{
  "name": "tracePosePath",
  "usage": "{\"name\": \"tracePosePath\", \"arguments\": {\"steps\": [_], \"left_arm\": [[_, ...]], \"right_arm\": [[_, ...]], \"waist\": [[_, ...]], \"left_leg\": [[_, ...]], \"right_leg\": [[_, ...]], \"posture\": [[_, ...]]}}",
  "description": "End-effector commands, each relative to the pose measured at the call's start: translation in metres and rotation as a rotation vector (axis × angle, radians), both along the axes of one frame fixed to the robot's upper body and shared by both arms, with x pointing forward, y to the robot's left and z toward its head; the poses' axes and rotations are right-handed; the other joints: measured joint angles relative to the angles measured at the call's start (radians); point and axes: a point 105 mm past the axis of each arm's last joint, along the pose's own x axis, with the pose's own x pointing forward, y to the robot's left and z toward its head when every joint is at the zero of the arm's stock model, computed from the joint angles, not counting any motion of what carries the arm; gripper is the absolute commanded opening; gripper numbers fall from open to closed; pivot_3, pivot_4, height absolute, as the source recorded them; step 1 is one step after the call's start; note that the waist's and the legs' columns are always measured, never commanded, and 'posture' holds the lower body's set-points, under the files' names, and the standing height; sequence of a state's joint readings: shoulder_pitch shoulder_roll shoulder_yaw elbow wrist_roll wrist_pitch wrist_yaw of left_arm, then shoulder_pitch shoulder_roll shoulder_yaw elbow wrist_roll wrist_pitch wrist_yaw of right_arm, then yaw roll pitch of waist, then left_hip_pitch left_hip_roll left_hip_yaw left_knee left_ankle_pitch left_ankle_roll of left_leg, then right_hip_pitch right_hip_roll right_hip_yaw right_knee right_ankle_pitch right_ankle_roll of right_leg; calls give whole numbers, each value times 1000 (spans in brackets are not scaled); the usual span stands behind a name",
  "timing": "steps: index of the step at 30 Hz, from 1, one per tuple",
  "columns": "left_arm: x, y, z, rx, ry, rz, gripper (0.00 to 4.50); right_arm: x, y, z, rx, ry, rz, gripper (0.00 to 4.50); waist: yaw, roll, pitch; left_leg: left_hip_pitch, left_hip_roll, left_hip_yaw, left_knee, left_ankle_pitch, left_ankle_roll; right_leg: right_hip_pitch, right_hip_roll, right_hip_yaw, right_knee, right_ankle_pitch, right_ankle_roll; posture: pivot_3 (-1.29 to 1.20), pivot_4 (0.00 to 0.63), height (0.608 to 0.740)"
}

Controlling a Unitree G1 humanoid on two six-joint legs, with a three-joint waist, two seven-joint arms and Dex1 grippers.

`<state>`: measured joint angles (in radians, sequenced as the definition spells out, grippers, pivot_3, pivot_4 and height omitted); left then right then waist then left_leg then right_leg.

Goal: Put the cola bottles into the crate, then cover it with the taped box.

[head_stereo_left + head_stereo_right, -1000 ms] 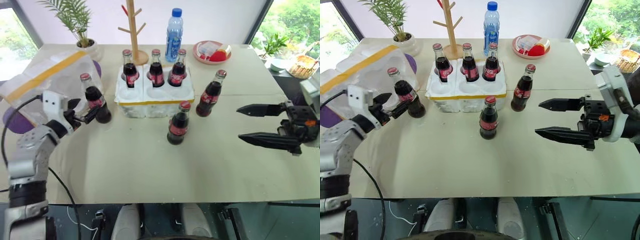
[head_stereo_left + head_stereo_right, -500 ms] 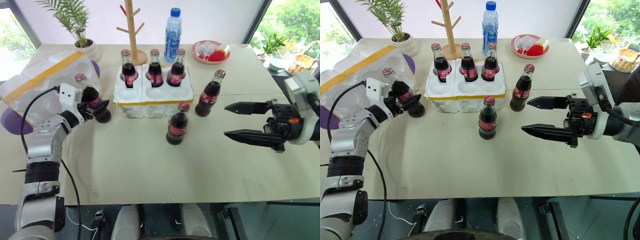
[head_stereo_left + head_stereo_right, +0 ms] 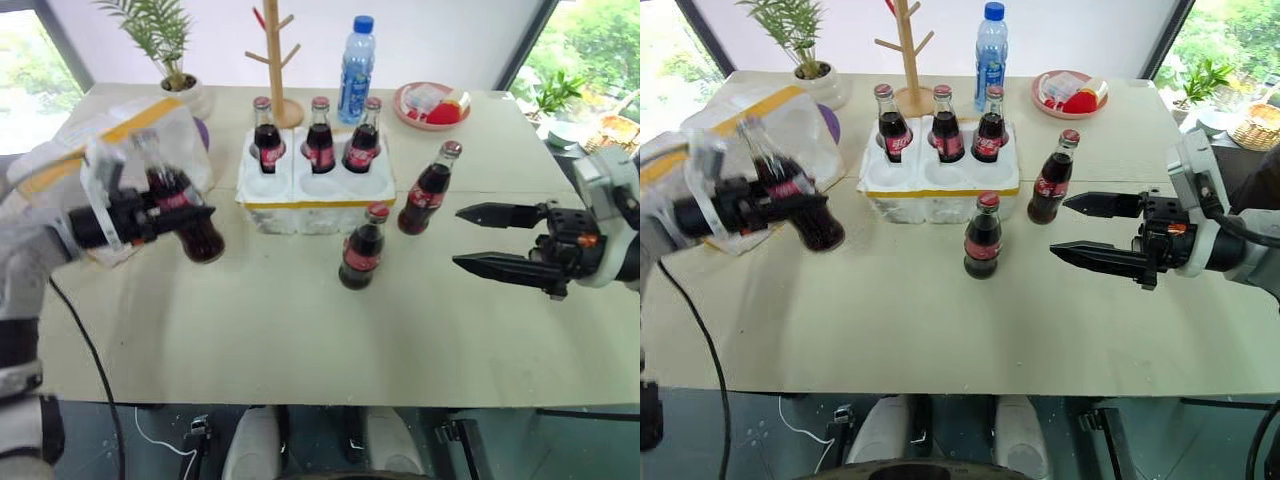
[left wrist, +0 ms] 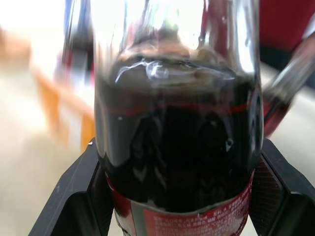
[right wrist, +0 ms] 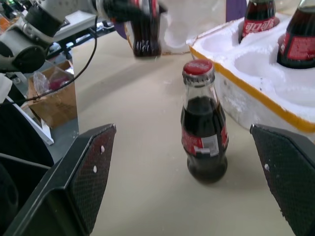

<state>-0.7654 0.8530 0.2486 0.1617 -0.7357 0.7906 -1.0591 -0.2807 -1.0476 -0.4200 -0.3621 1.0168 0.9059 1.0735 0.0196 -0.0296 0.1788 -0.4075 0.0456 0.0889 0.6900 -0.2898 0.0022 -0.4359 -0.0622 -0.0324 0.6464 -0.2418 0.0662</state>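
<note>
Six cola bottles are in sight. Three of them [image 3: 320,135] stand in the back row of holes in the crate [image 3: 315,190], the low white foam block with a thin yellow band. The front holes of the crate have no bottles in them.

One bottle [image 3: 362,246] stands on the table [image 3: 300,330] just in front of the crate. Another bottle [image 3: 428,188] stands beside the crate's right end.

The last bottle [image 3: 180,207] is off the table. The left gripper [image 3: 165,212] is clamped on it around the label, and the bottle leans over. It hangs in the air to the left of the crate, in front of the taped box [image 3: 110,150]. In the left wrist view the two black fingers [image 4: 74,196] press on both sides of this bottle [image 4: 177,147].

The taped box sits at the left back of the table. It is white foam with a wide yellow band.

The right gripper [image 3: 495,240] is at the right side of the table. Its two fingers are wide apart and hold nothing. It points toward the bottle in front of the crate. In the right wrist view that bottle [image 5: 203,130] stands between the spread fingers but farther off, not touching them.

Behind the crate stand a wooden rack [image 3: 275,60], a blue water bottle [image 3: 356,58], a red plate [image 3: 430,105] and a potted plant [image 3: 170,45].
</note>
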Motion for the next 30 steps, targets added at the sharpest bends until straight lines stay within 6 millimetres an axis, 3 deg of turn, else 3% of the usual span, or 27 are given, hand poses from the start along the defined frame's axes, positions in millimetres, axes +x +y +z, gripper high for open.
{"name": "tracePosePath", "arguments": {"steps": [1, 4, 8, 16, 20, 22, 24, 28, 30], "left_arm": [[27, -11, 23, -25, -106, 35, 2800], [51, -32, 22, 8, -148, 35, 2800], [70, -55, 3, 80, -157, 14, 2800], [92, -72, -40, 302, -261, 87, 2800], [94, -82, -62, 311, -229, 89, 2800], [94, -84, -67, 295, -210, 83, 3825], [91, -83, -67, 290, -210, 75, 4479], [86, -75, -56, 263, -214, 72, 4479], [76, -65, -31, 205, -230, 53, 4479]], "right_arm": [[0, -1, 4, 3, -39, -3, 4500], [1, 0, 2, 8, -44, -12, 4500], [1, 2, -3, 18, -40, -27, 4500], [0, 2, -9, 36, -32, -50, 4500], [6, 3, -14, 41, -38, -78, 4500], [10, 4, -15, 40, -43, -90, 4500], [16, 4, -17, 21, -55, -118, 4500], [25, 3, -25, -29, -71, -152, 4500], [27, 4, -31, -56, -67, -149, 4500]], "waist": [[-1, 0, 0], [-6, 0, 0], [-10, 0, 0], [-6, 0, 1], [-6, 0, 1], [-7, 0, 1], [-6, 1, 1], [-7, 1, 1], [-9, 0, 1]], "left_leg": [[0, -1, 0, 0, 0, 0], [0, -2, 0, 2, -1, 1], [-1, 0, 1, 3, -1, 2], [-4, 2, 1, 4, -1, 2], [-4, 1, 1, 6, -2, 3], [-4, 1, 0, 7, -2, 3], [-3, 2, 0, 7, -2, 3], [-3, 2, 0, 7, -2, 3], [-3, 2, 0, 7, -2, 3]], "right_leg": [[1, 0, 0, 0, 0, 0], [2, 0, 0, 0, 1, 2], [0, 3, 0, 0, 1, 2], [-4, 4, 2, 1, 1, 2], [-2, 3, 2, 1, 1, 2], [-2, 3, 2, 1, 1, 3], [-2, 3, 1, 2, 1, 3], [-1, 3, 1, 2, 1, 3], [-1, 3, 1, 2, 1, 3]], "posture": [[0, 150, 740], [0, 150, 740], [0, 150, 740], [0, 150, 740], [0, 150, 740], [0, 150, 740], [0, 150, 740], [0, 150, 740], [0, 150, 740]]}}
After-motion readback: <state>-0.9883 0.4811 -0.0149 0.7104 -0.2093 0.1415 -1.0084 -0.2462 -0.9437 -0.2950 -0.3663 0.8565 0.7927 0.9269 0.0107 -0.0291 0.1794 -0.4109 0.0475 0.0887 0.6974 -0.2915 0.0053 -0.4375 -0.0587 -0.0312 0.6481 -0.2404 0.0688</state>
